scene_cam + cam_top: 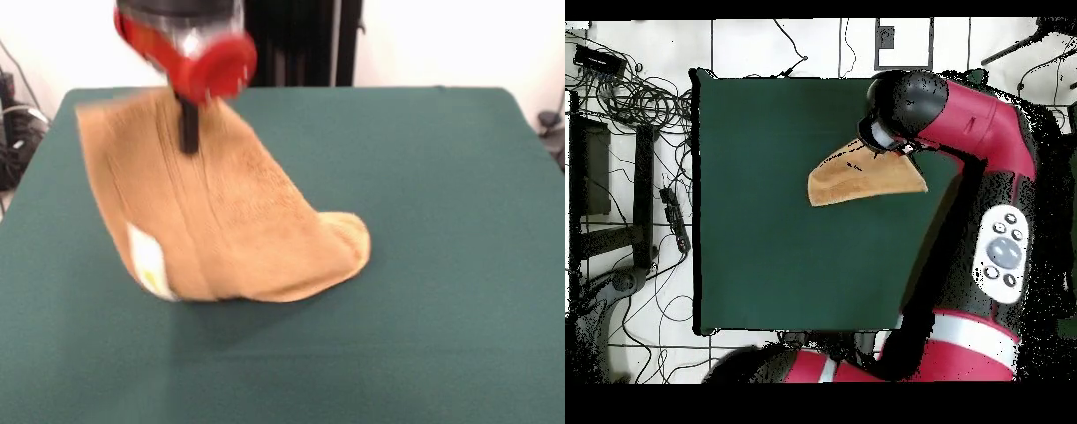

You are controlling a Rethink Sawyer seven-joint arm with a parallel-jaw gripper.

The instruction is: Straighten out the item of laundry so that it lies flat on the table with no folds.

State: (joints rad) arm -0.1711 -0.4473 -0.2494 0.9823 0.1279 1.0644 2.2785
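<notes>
The towel [221, 221] hangs from the pincer [189, 132], which is closed on its upper edge. From the grip the cloth drapes down and toward the onlooker, and only its lower end rests on the table [441, 265]. That end spreads out to the right in the front view in a rounded, doubled-over lobe. A white label [148, 261] shows low on the cloth's left side. The woven band runs down from the held point, and the towel is far from flat.

The overhead view shows the towel [860, 178] as a tapering wedge. Its long axis runs across the table from the arm [965, 120] toward the table's middle, with the tip pointing away from the arm. The cloth sits on the half of the table nearest the arm's wrist.

Nothing else lies on the green cloth, so no object blocks a drag or a lowering move. Judged from this pose, flattening depends on drawing the held edge away from the resting end along that long axis. Cables [645, 100] lie on the floor beyond the table.
</notes>
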